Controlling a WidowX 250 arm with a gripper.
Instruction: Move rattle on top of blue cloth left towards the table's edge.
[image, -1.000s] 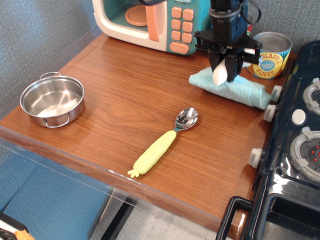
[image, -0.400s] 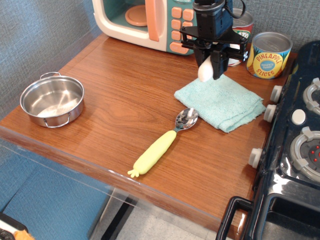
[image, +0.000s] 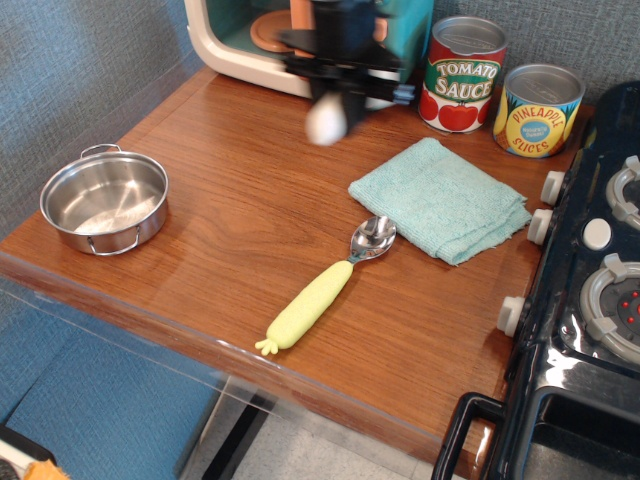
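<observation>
The gripper (image: 335, 100) hangs pointing down (motion-blurred), jaws clamped on the rattle (image: 324, 121).

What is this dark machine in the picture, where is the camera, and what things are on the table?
The dark, blurred shape is a robot arm's gripper. It holds a white rattle in the air above the table. One camera looks down from the front. On the table lie a blue cloth, a spoon and a steel pot. At the back stand two cans and a toy microwave. A toy stove is on the right.
</observation>
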